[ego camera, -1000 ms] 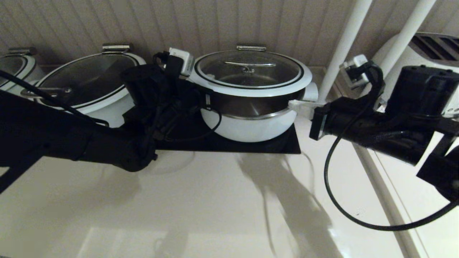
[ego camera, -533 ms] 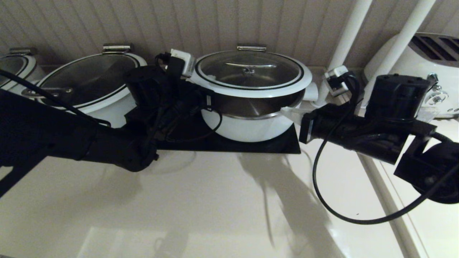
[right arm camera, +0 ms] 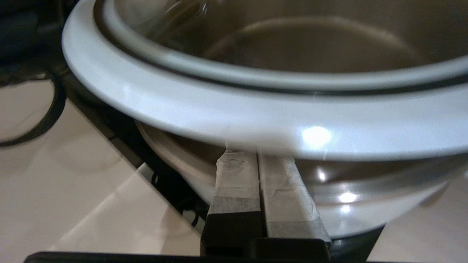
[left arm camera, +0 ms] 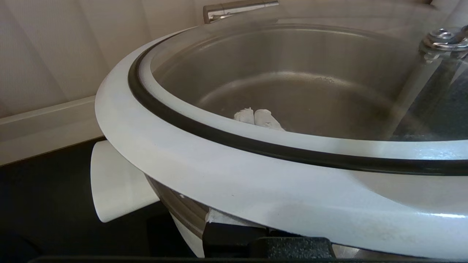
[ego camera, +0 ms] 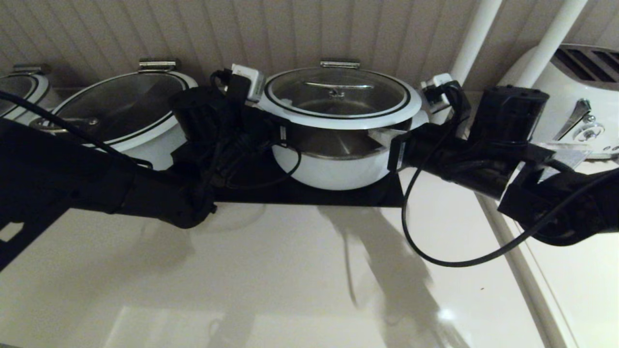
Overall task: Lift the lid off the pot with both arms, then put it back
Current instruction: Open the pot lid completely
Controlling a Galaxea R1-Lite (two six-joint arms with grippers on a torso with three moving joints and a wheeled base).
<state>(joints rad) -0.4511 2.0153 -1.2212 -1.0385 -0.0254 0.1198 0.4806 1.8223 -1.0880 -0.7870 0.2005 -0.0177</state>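
The lid [ego camera: 338, 117] is round glass with a broad white rim and a steel bar handle [ego camera: 338, 87]. It sits raised above the white pot [ego camera: 333, 171], and the pot's steel inner bowl shows in the gap. My left gripper [ego camera: 280, 133] is shut, with its fingers pushed under the lid's left rim. In the left wrist view its tips [left arm camera: 255, 117] show through the glass, under the lid's rim [left arm camera: 219, 175] and to the right of the pot's stub handle [left arm camera: 113, 182]. My right gripper [ego camera: 385, 138] is shut, and its taped fingers [right arm camera: 237, 175] reach under the lid's right rim [right arm camera: 219, 106].
The pot stands on a black mat [ego camera: 309, 195] on a pale counter [ego camera: 290, 270]. A like pot with its lid [ego camera: 121, 106] stands to the left and another [ego camera: 19, 89] at the far left. Two white poles [ego camera: 471, 38] and a white appliance [ego camera: 575, 96] stand at the right. The panelled wall is close behind.
My right arm has swung left to the pot, and its shut fingers now sit under the lid's right rim. The left arm and the lid have hardly moved.
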